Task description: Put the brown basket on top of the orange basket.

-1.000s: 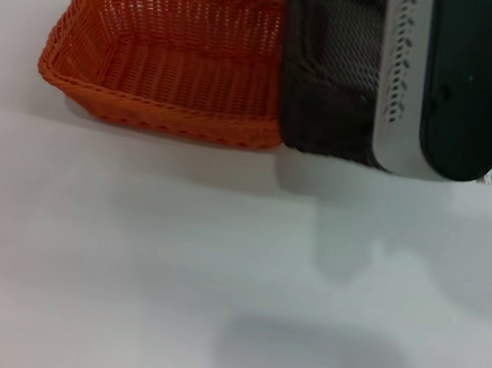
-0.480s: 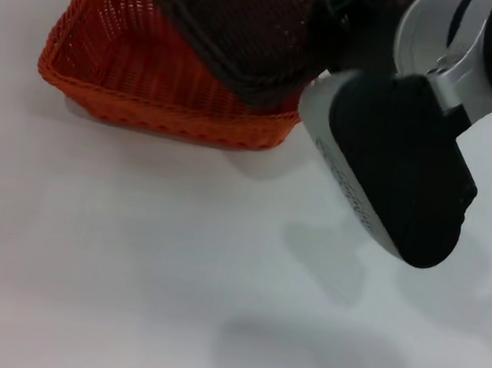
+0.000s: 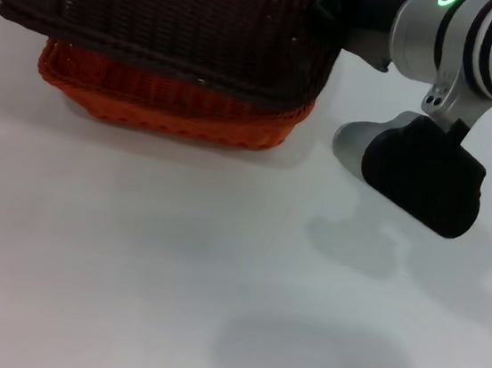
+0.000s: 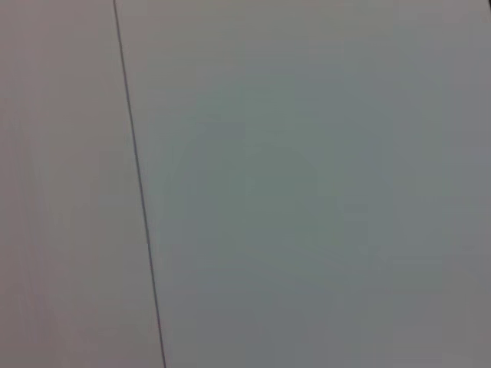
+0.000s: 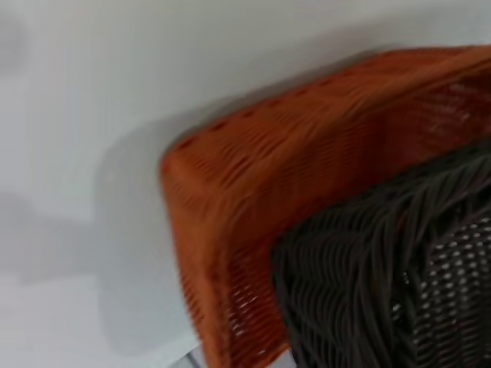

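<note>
Brown basket [image 3: 185,24] lengthwise over orange basket [image 3: 174,112]

You see the brown basket [image 3: 176,23], a very dark, open-weave wicker tray, held in the air above the orange basket [image 3: 174,108] and covering most of it. Only the orange basket's near wall and braided rim show beneath. In the right wrist view, the dark corner [image 5: 383,284] appears inside the orange corner [image 5: 253,192].

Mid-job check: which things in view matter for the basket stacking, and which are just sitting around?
Job:
brown basket, over the orange one
orange basket, on the table
right arm, at the brown basket's right end

Not part of it:
white table only; nothing stray.
</note>
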